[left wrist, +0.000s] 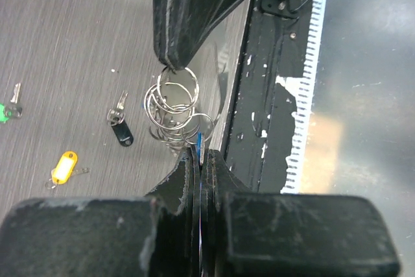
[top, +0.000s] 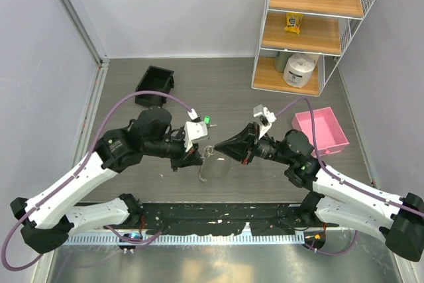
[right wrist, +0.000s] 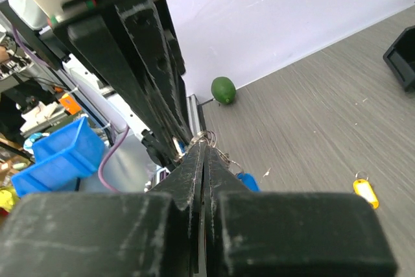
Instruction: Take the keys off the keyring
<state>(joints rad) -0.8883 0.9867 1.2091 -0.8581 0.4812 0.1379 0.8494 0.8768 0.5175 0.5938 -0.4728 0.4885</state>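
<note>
Grey table (top: 265,97) carries both arms at its near edge. We see the left gripper (left wrist: 200,157) closed on the blue key (left wrist: 201,144) and the right gripper (left wrist: 172,63) closed on the top loop of the keyring (left wrist: 172,105), which spans between them above the table. Yellow key (left wrist: 65,165), black key (left wrist: 121,133) and green key (left wrist: 6,111) lie loose on the table. Farther back stands a pink tray (top: 321,130).
</note>
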